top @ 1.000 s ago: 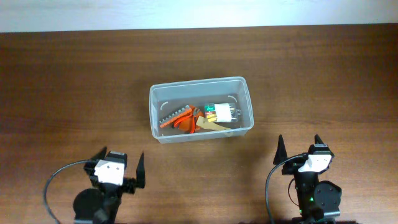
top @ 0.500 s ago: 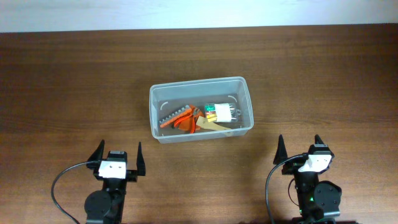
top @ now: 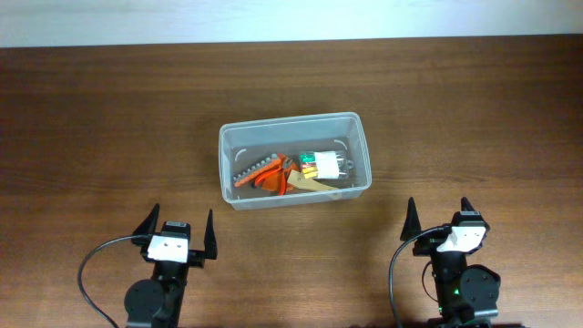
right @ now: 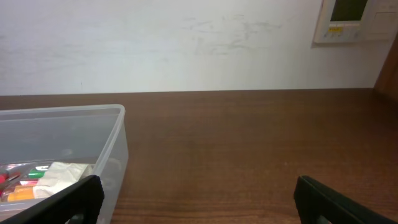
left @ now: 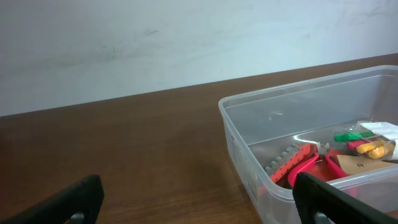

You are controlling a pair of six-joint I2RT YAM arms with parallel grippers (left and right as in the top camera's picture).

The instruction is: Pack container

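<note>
Starting at the left, the left gripper [top: 182, 219] is seen at about seven o'clock from the container [top: 291, 120], well apart from it. Its fingers [left: 71, 198] are spread wide and released, and nothing is held between them. The container is set upright near the middle of the brown wooden table [top: 109, 118], with its long side running from nine to three o'clock. Inside it, toward the six o'clock wall, an orange toothed tool [top: 258, 172] is laid at the nine o'clock end. A tan piece [top: 312, 185] is found just beside the orange-handled pliers, and a small clear box [top: 326, 164] of coloured bits is placed toward three o'clock. The right gripper [top: 438, 211] is positioned at about five o'clock from the container, also well apart from it. Its fingers [right: 339, 199] are likewise released and wide, and nothing is grasped. In the right wrist view, a white wall panel [right: 351, 18] is seen at one o'clock.
</note>
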